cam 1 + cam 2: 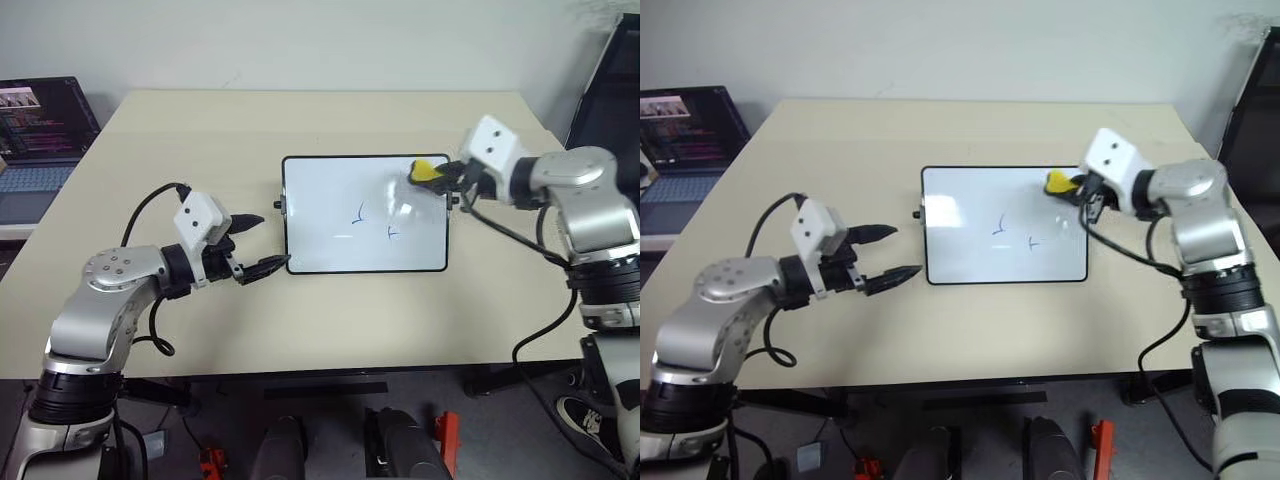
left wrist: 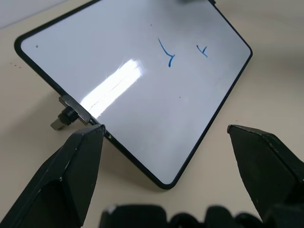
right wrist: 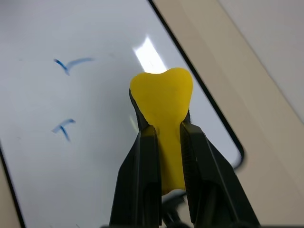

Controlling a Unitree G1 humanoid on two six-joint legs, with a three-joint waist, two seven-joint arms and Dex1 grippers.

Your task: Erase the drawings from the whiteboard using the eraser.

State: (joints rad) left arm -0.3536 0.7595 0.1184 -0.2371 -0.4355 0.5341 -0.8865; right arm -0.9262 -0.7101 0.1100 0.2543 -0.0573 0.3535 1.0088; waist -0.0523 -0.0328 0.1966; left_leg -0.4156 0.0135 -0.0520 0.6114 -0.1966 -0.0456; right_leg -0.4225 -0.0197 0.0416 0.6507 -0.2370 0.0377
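The whiteboard point(image 1: 320, 200) lies flat in the middle of the table, black-framed, with a knob on its left side. The drawings, two small blue marks point(image 1: 358, 215) point(image 1: 392, 232), sit right of the board's centre and show again in the left wrist view point(image 2: 167, 54). My right gripper point(image 1: 447, 177) is shut on the yellow eraser point(image 1: 428, 171), which it holds over the board's far right corner, apart from the marks. In the right wrist view the eraser point(image 3: 162, 97) sticks out past the fingers point(image 3: 142, 156). My left gripper point(image 1: 272, 241) stands open just off the board's near left corner, with nothing between its fingers.
An open laptop point(image 1: 40, 130) stands on a side surface at the far left. A dark frame point(image 1: 610, 80) rises beyond the table's right edge. Cables hang from both arms. Bare tabletop point(image 1: 330, 320) surrounds the board.
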